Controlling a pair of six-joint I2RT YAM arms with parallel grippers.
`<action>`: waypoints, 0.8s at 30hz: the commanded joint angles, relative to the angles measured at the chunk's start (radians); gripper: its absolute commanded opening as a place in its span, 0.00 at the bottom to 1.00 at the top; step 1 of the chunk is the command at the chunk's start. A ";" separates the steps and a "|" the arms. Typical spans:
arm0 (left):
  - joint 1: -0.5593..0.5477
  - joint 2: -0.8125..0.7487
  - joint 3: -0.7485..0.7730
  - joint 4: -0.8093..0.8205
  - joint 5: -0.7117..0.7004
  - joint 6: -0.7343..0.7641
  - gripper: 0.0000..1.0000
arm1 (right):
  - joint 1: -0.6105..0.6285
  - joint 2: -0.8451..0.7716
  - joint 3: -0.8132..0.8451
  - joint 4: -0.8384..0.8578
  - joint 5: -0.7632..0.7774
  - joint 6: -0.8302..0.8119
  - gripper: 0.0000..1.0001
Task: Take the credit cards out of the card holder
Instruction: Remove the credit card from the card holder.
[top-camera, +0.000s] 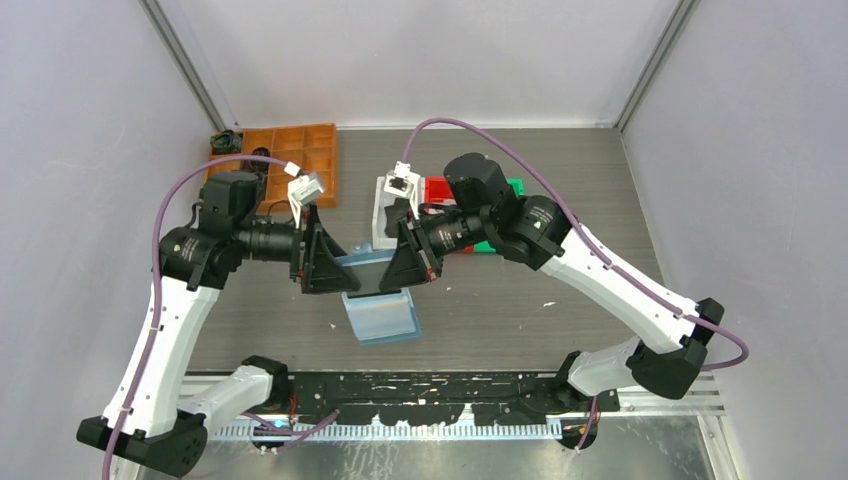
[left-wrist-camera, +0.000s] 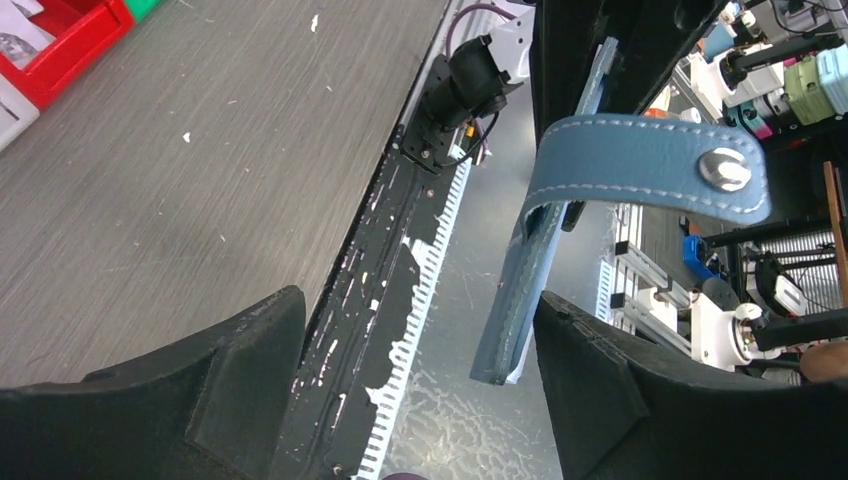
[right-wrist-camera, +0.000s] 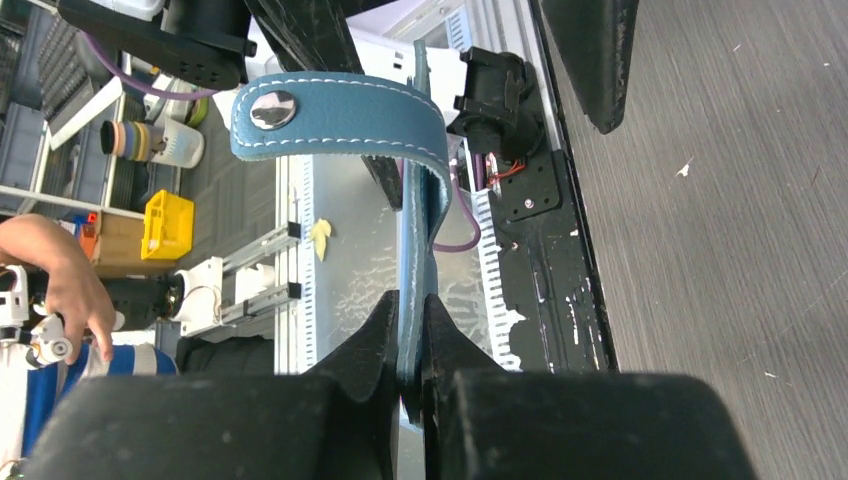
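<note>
The teal-blue card holder (top-camera: 378, 300) hangs open above the table between both grippers. My right gripper (top-camera: 398, 268) is shut on its edge; the right wrist view shows the holder (right-wrist-camera: 412, 250) pinched between the jaws (right-wrist-camera: 410, 305), with its snap strap (right-wrist-camera: 340, 115) curling left. My left gripper (top-camera: 345, 268) is open. In the left wrist view its jaws (left-wrist-camera: 418, 300) straddle the holder (left-wrist-camera: 525, 290), which hangs close to the right finger without being gripped. A thin white card edge (left-wrist-camera: 517, 374) peeks out at the holder's lower end. The other cards are hidden inside.
An orange compartment tray (top-camera: 300, 150) sits at the back left. White (top-camera: 385, 215), red (top-camera: 440, 190) and green (top-camera: 515, 188) bins stand behind the right gripper. The black rail (top-camera: 440, 385) runs along the table's near edge.
</note>
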 joint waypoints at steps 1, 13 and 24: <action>-0.003 -0.008 0.017 0.032 0.066 0.025 0.80 | 0.007 0.012 0.077 -0.091 -0.043 -0.091 0.01; -0.004 -0.007 -0.044 0.069 0.213 -0.052 0.41 | 0.009 0.094 0.176 -0.111 -0.084 -0.109 0.01; -0.005 0.006 -0.017 0.141 0.199 -0.155 0.00 | -0.018 0.066 0.054 0.219 -0.099 0.099 0.35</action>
